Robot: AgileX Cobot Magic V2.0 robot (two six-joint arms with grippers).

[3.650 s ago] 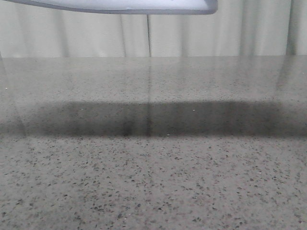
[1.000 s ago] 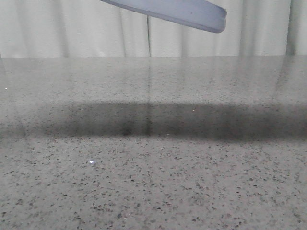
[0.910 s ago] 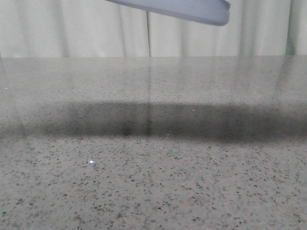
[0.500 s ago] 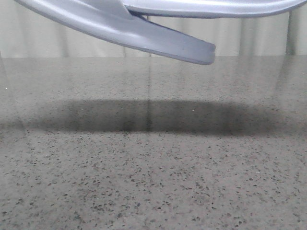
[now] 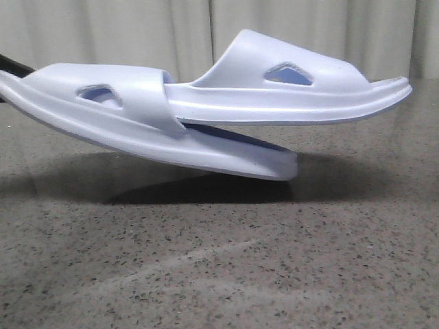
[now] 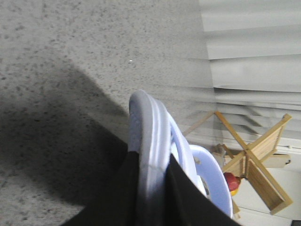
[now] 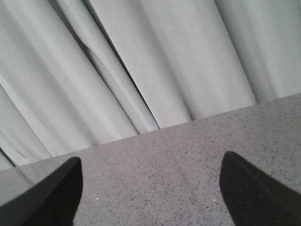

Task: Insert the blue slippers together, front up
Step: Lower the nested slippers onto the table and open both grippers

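Note:
Two pale blue slippers fill the front view, nested together. One slipper tilts down to the right, its low end at or just above the speckled table. The other slipper passes under the first one's strap and juts out to the right, roughly level. A black finger of my left gripper shows at the far left. In the left wrist view my left gripper is shut on the end of the slipper's sole. My right gripper is open and empty over bare table.
Pale curtains hang behind the table's far edge. A dark shadow lies under the slippers. In the left wrist view a wooden cross-shaped stand and a red and yellow object sit beyond the table.
The joined slippers have come down from the top of the front view to the middle. Their shadow has narrowed and darkened beneath them.

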